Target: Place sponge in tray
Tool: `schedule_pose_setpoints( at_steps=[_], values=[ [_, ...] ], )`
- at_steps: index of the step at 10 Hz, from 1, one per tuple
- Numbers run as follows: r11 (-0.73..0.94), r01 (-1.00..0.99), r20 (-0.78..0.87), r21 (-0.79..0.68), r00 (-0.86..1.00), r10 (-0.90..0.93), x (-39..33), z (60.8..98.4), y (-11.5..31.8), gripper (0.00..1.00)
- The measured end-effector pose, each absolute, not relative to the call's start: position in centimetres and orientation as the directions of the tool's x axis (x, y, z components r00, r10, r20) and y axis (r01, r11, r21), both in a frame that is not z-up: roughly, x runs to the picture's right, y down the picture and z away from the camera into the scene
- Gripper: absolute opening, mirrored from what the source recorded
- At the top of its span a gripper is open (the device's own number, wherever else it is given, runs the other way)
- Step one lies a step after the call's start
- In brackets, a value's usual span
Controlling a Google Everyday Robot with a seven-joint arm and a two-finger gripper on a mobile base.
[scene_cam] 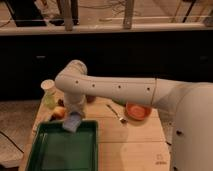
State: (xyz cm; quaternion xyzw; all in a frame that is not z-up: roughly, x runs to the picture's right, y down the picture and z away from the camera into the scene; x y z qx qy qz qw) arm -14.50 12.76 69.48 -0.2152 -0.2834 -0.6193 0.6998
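Note:
The dark green tray [60, 150] lies at the front left of the wooden table. The pale blue-grey sponge [72, 123] hangs at the tray's far rim, right under my gripper [75, 112]. The gripper comes down from the white arm's bent end and sits on the sponge's top. The arm [125, 90] reaches in from the right across the table.
A small round orange dish [137, 110] sits at the right, with a spoon-like utensil [116, 115] beside it. A pale cup [49, 92] stands at the back left. A small orange-and-white object [59, 112] lies just behind the tray.

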Motion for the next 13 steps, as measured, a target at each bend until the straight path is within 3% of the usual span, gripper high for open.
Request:
schedule_pose_setpoints(
  at_steps=[13],
  values=[
    [0.130,0.982,0.740,0.136,-0.014,-0.672,-15.8,72.4,16.8,0.03]
  ],
)
